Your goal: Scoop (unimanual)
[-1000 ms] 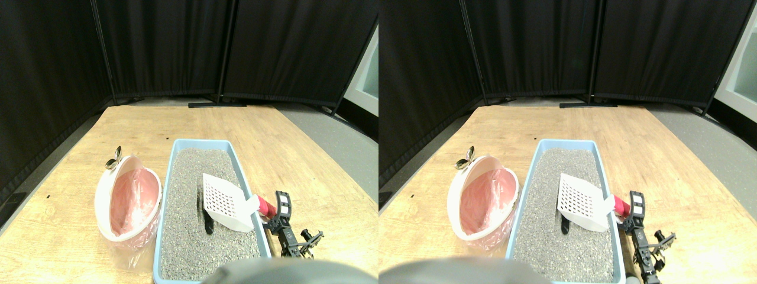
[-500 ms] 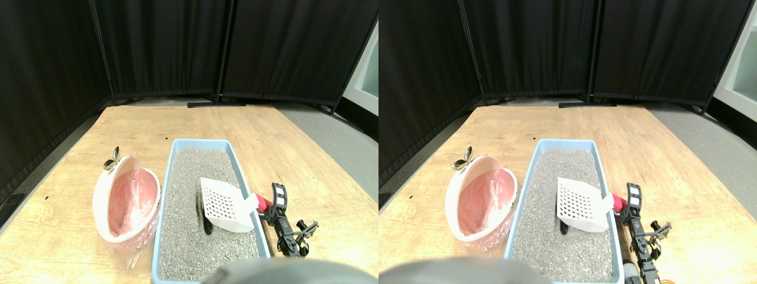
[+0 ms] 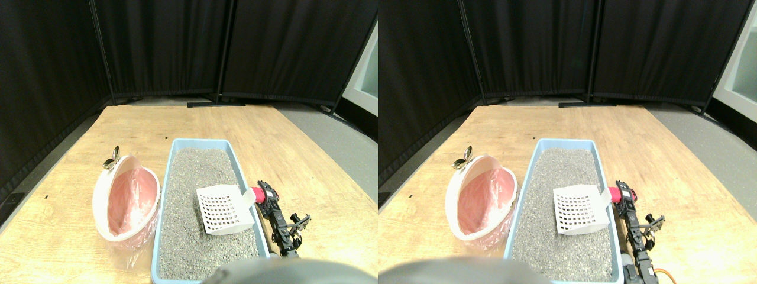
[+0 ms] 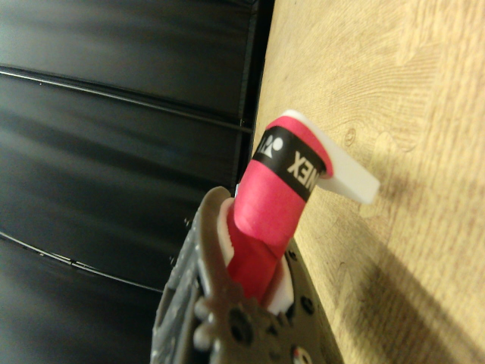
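Scoop: white slotted scoop [image 3: 223, 209] lies low over the litter, lower centre of frame.
Grip: right gripper [image 3: 264, 196] clenched on its red handle [image 3: 259, 193].
Litter box: blue tray [image 3: 171, 158], centre.
Relation: pink-lined bin [image 3: 126, 201] sits left of scoop, just beside tray; scoop's long axis points toward it.

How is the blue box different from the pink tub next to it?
The box is blue, long and straight-sided; the tub is pink and white, rounded and shorter. The box lies flat and is filled with grey litter, with a white scoop resting in it; the tub stands upright and holds only a clear plastic liner. Both sit side by side on the wooden floor, open on top.
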Controlling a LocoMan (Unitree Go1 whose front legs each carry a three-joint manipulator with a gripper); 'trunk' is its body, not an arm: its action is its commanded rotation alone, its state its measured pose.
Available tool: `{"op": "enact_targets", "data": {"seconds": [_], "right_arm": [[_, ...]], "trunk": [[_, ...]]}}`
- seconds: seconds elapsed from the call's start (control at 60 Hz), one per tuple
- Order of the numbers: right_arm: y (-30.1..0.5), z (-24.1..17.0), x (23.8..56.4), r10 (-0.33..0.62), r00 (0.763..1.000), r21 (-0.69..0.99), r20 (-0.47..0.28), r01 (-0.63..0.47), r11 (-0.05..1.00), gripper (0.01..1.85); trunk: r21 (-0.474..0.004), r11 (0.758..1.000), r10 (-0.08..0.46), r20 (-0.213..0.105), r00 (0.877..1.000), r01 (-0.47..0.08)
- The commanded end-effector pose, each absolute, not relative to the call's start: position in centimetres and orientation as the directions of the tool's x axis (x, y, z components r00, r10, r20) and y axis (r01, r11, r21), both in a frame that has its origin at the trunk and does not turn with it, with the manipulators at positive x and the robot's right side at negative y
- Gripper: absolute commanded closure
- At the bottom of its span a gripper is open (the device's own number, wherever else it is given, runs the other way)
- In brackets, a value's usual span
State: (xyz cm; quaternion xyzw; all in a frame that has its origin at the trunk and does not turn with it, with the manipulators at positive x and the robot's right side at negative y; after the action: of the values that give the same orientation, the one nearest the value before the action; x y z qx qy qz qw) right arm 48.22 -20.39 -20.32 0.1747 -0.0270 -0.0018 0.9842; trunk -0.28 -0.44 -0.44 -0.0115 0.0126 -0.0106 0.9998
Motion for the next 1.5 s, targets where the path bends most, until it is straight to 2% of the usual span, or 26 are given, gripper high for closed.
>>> {"op": "enact_targets", "data": {"seconds": [0.017, 0.2, 0.4, 0.467, 0.583, 0.683, 0.833, 1.0, 1.267, 1.317, 1.467, 1.5], "right_arm": [[-20.7, -19.8, 48.5, -0.046, 0.997, 0.314, 0.067, 0.022, 0.949, 1.8], [-20.7, -19.4, 48.6, -0.034, 0.998, 0.284, 0.058, 0.016, 0.959, 1.8], [-20.8, -18.4, 48.2, 0.031, 0.987, 0.154, 0.159, -0.056, 0.987, 1.8], [-20.9, -16.5, 47.7, 0.097, 0.966, 0.077, 0.238, -0.118, 0.99, 1.8], [-21.0, -14.1, 47.3, 0.118, 0.955, 0.043, 0.272, -0.135, 0.99, 1.8], [-21.3, -11.6, 47.2, 0.172, 0.928, -0.014, 0.33, -0.178, 0.984, 1.8], [-21.4, -9.2, 47.1, 0.21, 0.908, -0.084, 0.364, -0.193, 0.978, 1.8], [-21.4, -7.9, 47.5, 0.26, 0.896, -0.153, 0.36, -0.218, 0.964, 1.8], [-21.3, -6.8, 48.2, 0.317, 0.892, -0.261, 0.321, -0.238, 0.936, 1.8], [-21.2, -6.5, 48.3, 0.312, 0.905, -0.294, 0.289, -0.226, 0.929, 1.8], [-21.2, -6.3, 48.8, 0.346, 0.902, -0.344, 0.259, -0.249, 0.906, 1.8], [-21.2, -6.2, 48.8, 0.331, 0.913, -0.359, 0.238, -0.234, 0.903, 1.8]], "trunk": [[-0.046, 0.999, -0.009, -0.04, 0.999, 0.007], [-0.054, 0.999, -0.002, -0.04, 0.999, 0.0], [-0.061, 0.998, 0.002, -0.042, 0.999, -0.004], [-0.062, 0.998, 0.002, -0.043, 0.999, -0.005], [-0.066, 0.998, 0.003, -0.043, 0.999, -0.006], [-0.071, 0.997, 0.005, -0.042, 0.999, -0.008], [-0.078, 0.997, 0.014, -0.044, 0.999, -0.017], [-0.097, 0.995, 0.031, -0.05, 0.998, -0.036], [-0.142, 0.986, 0.08, -0.071, 0.994, -0.089], [-0.151, 0.983, 0.09, -0.074, 0.993, -0.1], [-0.173, 0.977, 0.109, -0.096, 0.989, -0.125], [-0.177, 0.976, 0.111, -0.101, 0.989, -0.128]]}}
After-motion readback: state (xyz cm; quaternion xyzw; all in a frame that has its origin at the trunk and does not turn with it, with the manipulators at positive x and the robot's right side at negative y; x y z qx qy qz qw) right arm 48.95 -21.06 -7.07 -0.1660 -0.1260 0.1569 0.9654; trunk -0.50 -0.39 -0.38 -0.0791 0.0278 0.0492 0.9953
